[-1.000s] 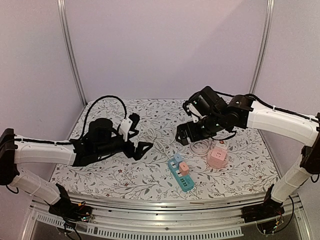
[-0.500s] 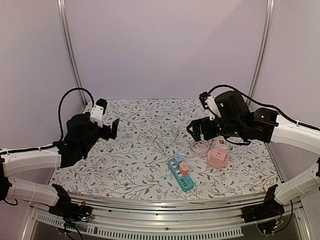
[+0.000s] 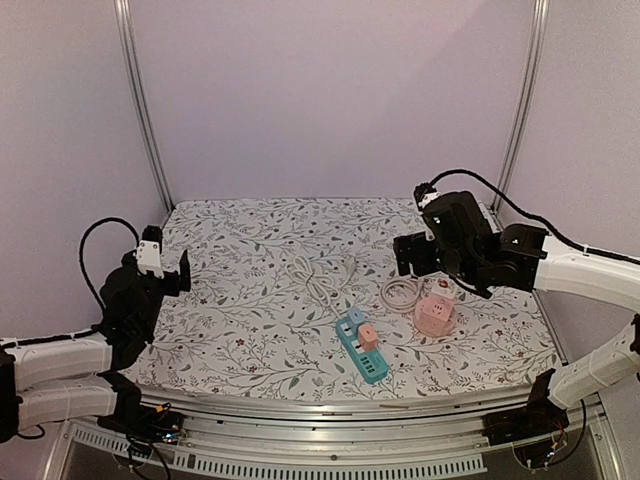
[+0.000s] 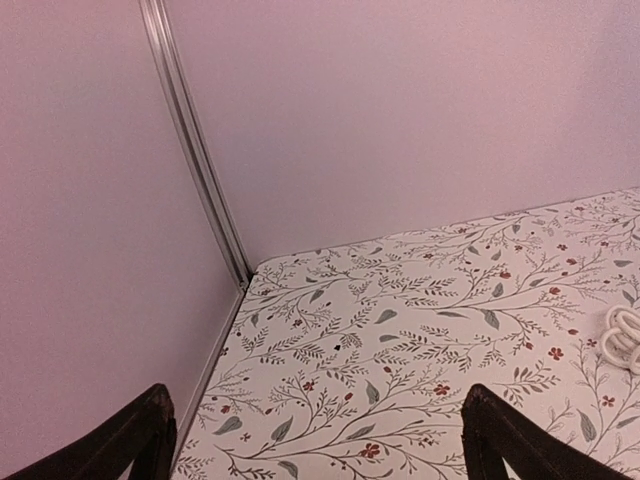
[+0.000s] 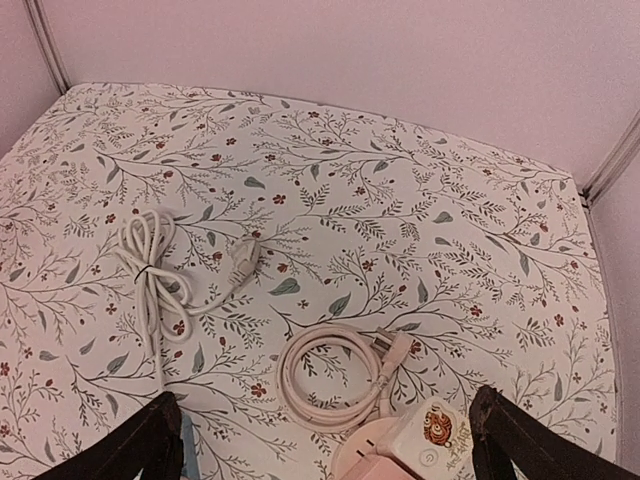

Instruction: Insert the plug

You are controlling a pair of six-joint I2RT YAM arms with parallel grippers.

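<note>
A white plug (image 5: pixel 245 257) lies on the floral cloth at the end of a bundled white cord (image 5: pixel 145 270); both show in the top view, the plug (image 3: pixel 347 263) right of the cord (image 3: pixel 312 278). A blue power strip (image 3: pixel 360 346) with small adapters in it lies near the front. A pink cube socket (image 3: pixel 435 314) stands to its right, its pale coiled cable (image 5: pixel 335 375) ending in a plug (image 5: pixel 397 347). My right gripper (image 3: pixel 406 257) hangs open and empty above the coil, also in the right wrist view (image 5: pixel 330 450). My left gripper (image 3: pixel 180 272) is open and empty at the far left.
The left wrist view shows my open left gripper (image 4: pixel 320 450) over bare cloth near the back left corner post (image 4: pixel 195 150), with a bit of white cord (image 4: pixel 625 340) at the right edge. Walls close the table (image 3: pixel 250 330) on three sides.
The left arm has pulled back from the table's middle to the far left edge. The right arm has drawn back to the right, away from the white cord. Both stay open.
</note>
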